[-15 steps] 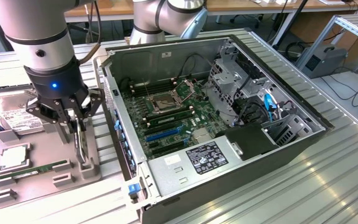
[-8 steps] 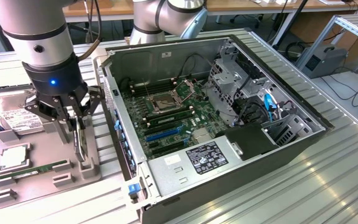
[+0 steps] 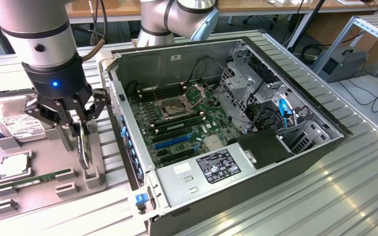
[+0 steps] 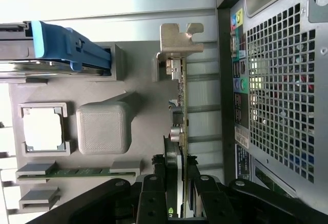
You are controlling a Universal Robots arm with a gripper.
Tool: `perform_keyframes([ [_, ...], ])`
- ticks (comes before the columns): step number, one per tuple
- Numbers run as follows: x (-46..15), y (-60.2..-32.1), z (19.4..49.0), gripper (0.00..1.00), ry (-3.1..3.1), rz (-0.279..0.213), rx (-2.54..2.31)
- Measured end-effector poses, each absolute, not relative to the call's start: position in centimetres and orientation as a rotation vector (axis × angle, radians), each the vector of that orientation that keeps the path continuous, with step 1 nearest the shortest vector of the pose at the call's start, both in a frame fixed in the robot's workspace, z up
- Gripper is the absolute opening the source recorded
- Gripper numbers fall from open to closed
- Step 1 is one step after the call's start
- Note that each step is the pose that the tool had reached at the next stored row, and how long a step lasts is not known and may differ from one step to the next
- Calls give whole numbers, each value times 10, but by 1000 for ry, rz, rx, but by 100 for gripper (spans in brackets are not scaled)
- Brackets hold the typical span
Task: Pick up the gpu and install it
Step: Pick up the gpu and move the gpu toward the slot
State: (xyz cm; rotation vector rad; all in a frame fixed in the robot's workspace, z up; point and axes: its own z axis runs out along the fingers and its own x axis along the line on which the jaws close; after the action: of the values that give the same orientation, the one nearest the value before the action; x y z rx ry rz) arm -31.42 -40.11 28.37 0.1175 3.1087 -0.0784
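The gpu (image 3: 82,150) hangs on edge over the grey parts tray (image 3: 41,147), to the exterior view's left of the open computer case (image 3: 294,78). My gripper (image 3: 78,140) comes down on it from above, one finger on each face of the card, shut on it. In the wrist view the gpu (image 4: 180,111) runs edge-on away from my gripper (image 4: 177,196), ending in its silver bracket (image 4: 177,39). Its lower edge is clear of the tray's holder. The motherboard's blue expansion slots (image 3: 169,141) lie bare inside the case.
The tray also holds a hard drive (image 3: 12,120) in a blue caddy (image 4: 66,47), a CPU (image 3: 15,167) and a green RAM stick (image 3: 35,179). The case's perforated rear wall (image 4: 277,80) stands close beside the card. Drive cages and cables (image 3: 267,113) crowd the case's far side.
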Motion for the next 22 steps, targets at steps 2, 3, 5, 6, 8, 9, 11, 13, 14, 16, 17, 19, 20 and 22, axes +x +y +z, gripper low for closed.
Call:
perform_keyframes([
  [2, -314, -401, 285, 27, 3109, -78, 117],
  [3, -314, -401, 285, 27, 3109, -78, 117],
  [5, -314, -401, 287, 27, 3109, -78, 117],
  [6, -314, -401, 288, 27, 3109, -78, 117],
  [8, -314, -401, 289, 27, 3109, -78, 118],
  [9, -314, -401, 290, 27, 3109, -78, 117],
  [11, -314, -401, 291, 27, 3109, -78, 117],
  [13, -314, -400, 292, 27, 3109, -78, 117],
  [14, -314, -400, 293, 27, 3109, -78, 117],
  [16, -314, -400, 294, 27, 3109, -78, 117],
  [17, -314, -400, 295, 27, 3109, -78, 117],
  [19, -314, -400, 296, 27, 3109, -78, 117],
  [20, -314, -400, 297, 27, 3109, -79, 117],
  [22, -314, -400, 299, 27, 3109, -79, 117],
])
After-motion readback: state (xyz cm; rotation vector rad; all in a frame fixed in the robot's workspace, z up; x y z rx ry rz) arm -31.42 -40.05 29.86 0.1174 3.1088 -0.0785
